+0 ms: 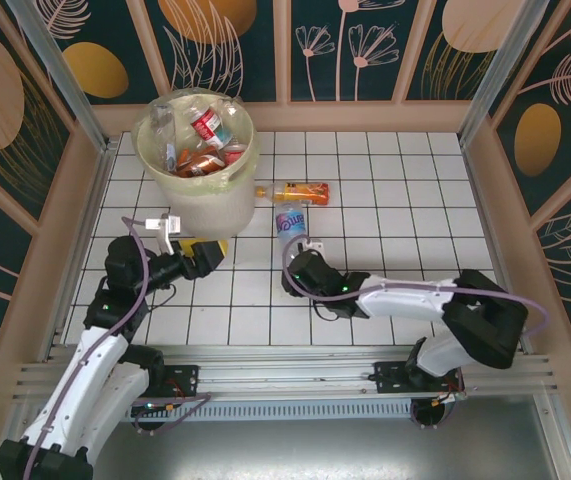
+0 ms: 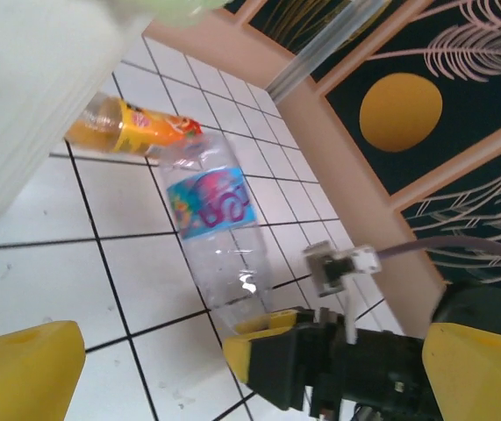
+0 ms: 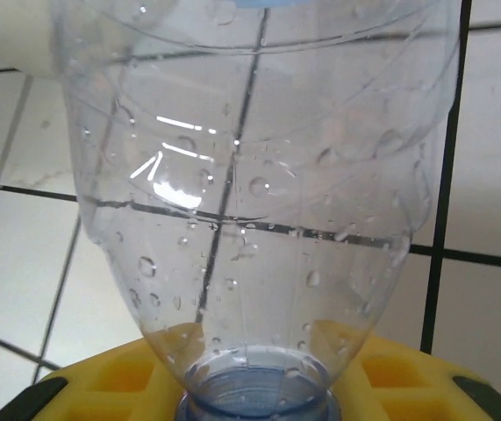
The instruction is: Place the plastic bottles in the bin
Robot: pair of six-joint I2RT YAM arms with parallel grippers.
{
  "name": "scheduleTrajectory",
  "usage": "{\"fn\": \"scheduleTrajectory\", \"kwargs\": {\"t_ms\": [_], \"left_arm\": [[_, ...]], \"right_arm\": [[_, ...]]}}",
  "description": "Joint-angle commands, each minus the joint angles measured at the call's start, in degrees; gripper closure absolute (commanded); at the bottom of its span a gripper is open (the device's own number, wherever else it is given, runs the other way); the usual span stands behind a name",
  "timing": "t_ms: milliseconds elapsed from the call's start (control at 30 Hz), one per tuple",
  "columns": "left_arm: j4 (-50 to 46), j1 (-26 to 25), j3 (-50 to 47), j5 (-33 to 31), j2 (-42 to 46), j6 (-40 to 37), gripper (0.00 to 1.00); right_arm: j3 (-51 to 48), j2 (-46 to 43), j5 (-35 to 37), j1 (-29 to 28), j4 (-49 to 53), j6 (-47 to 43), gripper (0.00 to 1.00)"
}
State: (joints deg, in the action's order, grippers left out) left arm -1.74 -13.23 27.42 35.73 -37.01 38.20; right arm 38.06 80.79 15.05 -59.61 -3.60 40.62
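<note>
Grips a clear blue-labelled bottle (image 1: 290, 228) by the capped neck with the right claw (image 1: 302, 263), yellow pads (image 3: 118, 377) shut on either side of the blue cap (image 3: 254, 405), body seemingly resting on the white tiled surface (image 1: 405, 200) with its base pointing away from the arms. Takes the neck rather than the wide belly, probably for a narrower, stiffer hold less likely to crush or slip. Holds the left claw (image 1: 208, 256) wide open and empty just beside the bin (image 1: 205, 200), well above the tiles, seemingly ready to take the bottle. Shows an orange-labelled bottle (image 1: 300, 192) on its side just beyond the held one, near the bin's wall and very close to the blue-labelled bottle's base, though hard to call contact. Shows several bottles (image 1: 205, 128) already heaped inside the lined, cream-coloured bin, red and orange labels among them. Puts the job well along by that count, with two bottles outside on the surface, one of them in hand. Calls next, by the look of it, for a lift clear of the tiles, a pass to the left claw and a release above the pile. Risks a knock against the orange-labelled bottle or the rim, with the long body swinging from a grip at one end.
</note>
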Motion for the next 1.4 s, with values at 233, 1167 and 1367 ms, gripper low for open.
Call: {"fn": "scheduleTrajectory", "kwargs": {"t_ms": [233, 1167, 1367], "left_arm": [[18.91, -8.09, -1.82, -3.13, -9.71, 11.42, 0.01], [43.27, -25.09, 2.20, -12.26, -29.69, 20.15, 0.26], [41.65, -25.08, 2.42, -13.32, -28.71, 19.86, 0.34]], "right_arm": [[-5.37, -15.05, -7.38, -0.36, -3.76, -12.07, 0.63], [-12.27, -25.09, -19.00, -1.47, -6.92, -15.84, 0.61], [-12.48, -25.24, -18.87, -1.47, -6.70, -16.14, 0.61]]}}
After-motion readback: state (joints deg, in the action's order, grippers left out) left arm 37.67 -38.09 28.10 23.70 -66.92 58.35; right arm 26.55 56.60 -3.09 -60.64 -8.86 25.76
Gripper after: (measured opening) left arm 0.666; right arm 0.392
